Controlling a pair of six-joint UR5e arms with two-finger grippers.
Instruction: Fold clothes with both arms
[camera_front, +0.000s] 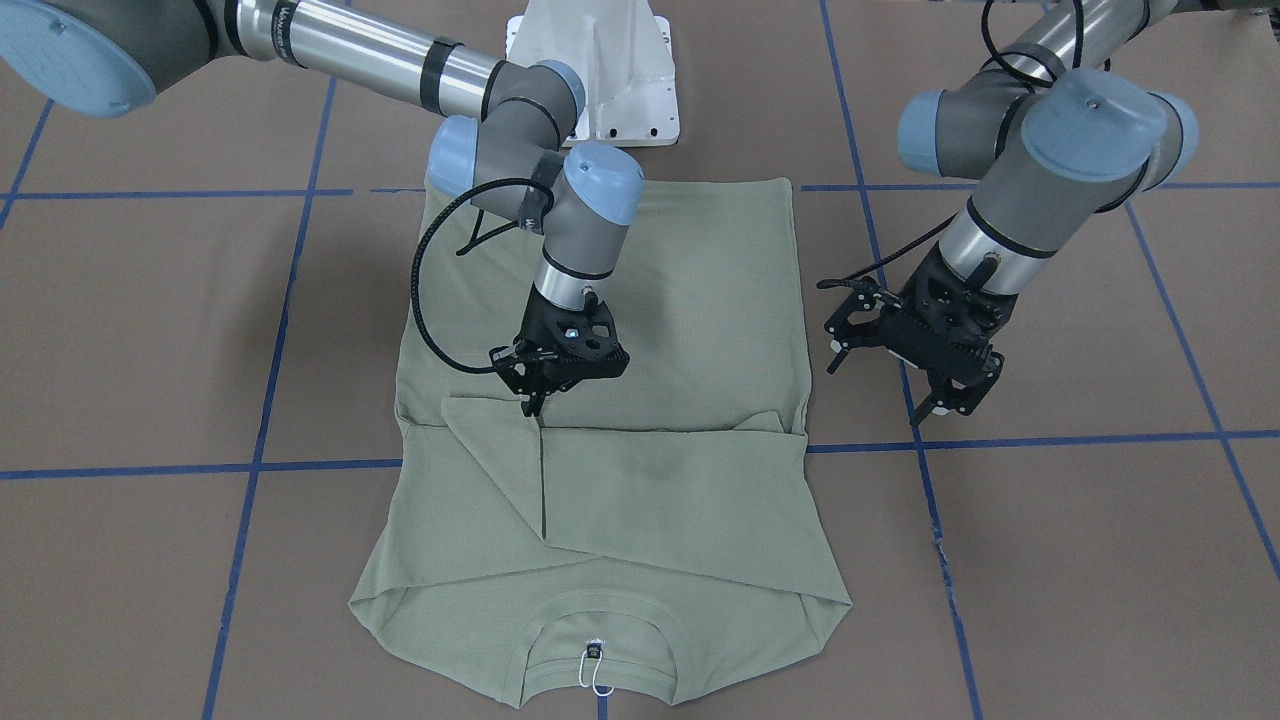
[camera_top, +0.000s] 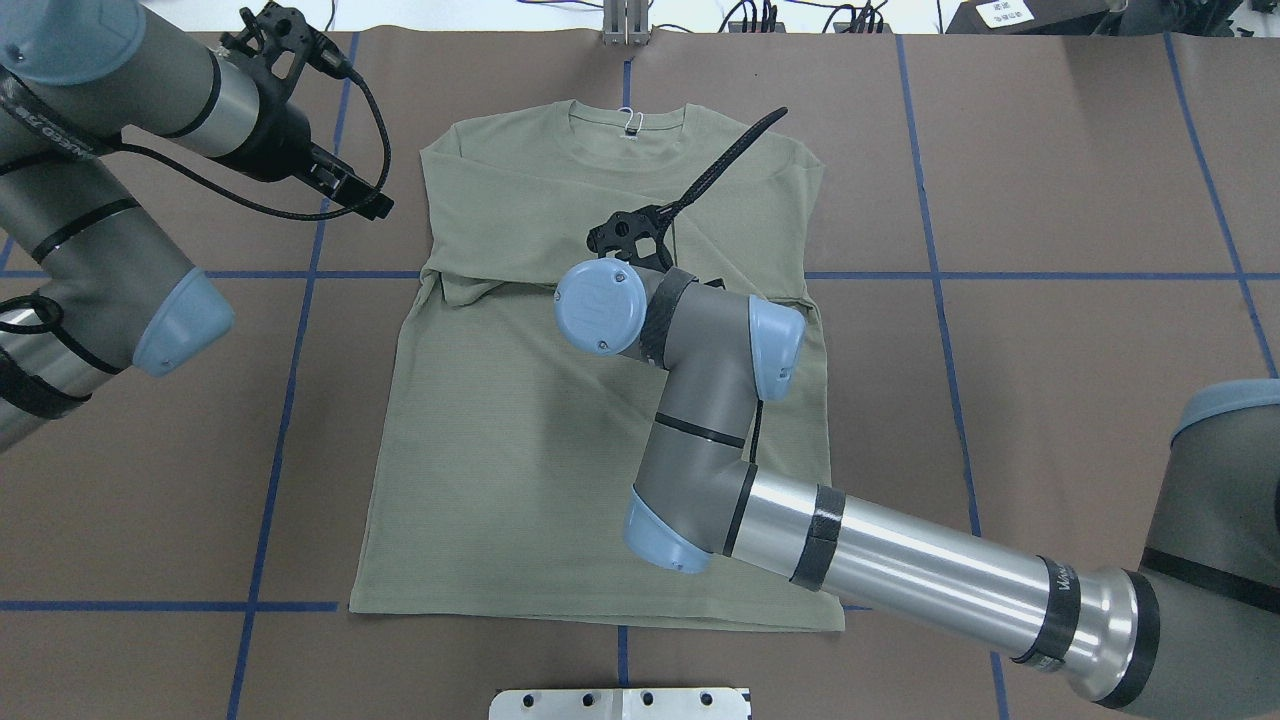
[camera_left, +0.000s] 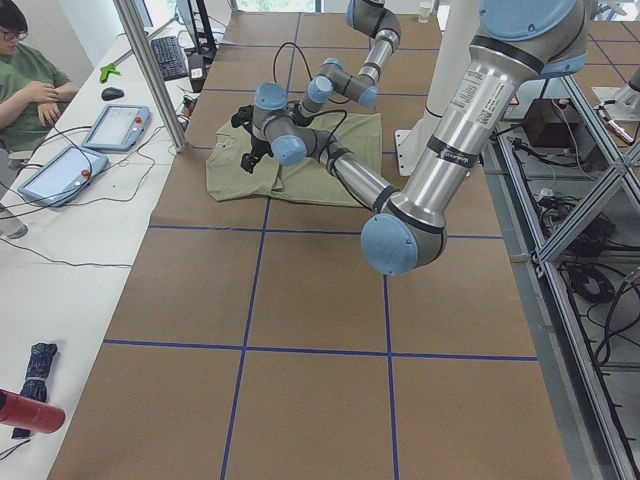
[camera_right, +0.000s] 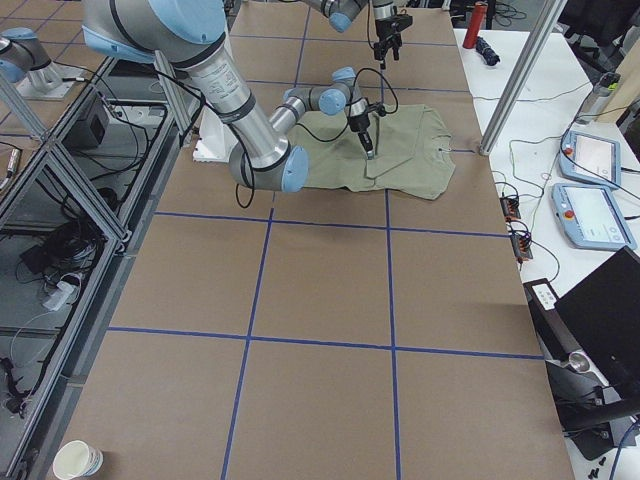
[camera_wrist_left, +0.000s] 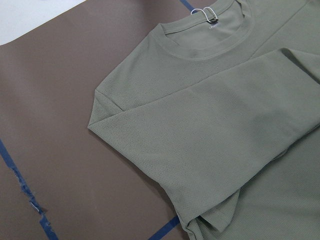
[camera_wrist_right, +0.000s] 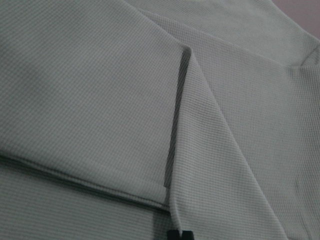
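The pale sage-green shirt (camera_front: 650, 300) lies flat on the brown table, collar and white loop tag (camera_front: 595, 670) on the side away from the robot. Both sleeves are folded across its chest. My right gripper (camera_front: 530, 403) points down at the cuff of the sleeve folded across the middle, its fingers pinched together on the cuff edge; the right wrist view shows that fold (camera_wrist_right: 175, 125) up close. In the overhead view the wrist hides it. My left gripper (camera_front: 945, 405) hovers open and empty over bare table beside the shirt's edge, and also shows in the overhead view (camera_top: 360, 200).
The white pedestal base (camera_front: 595, 70) stands at the shirt's hem side. Blue tape lines (camera_front: 270, 465) cross the brown table cover. A seated operator (camera_left: 30, 80) and tablets (camera_left: 115, 125) are at a side desk beyond the table's far edge.
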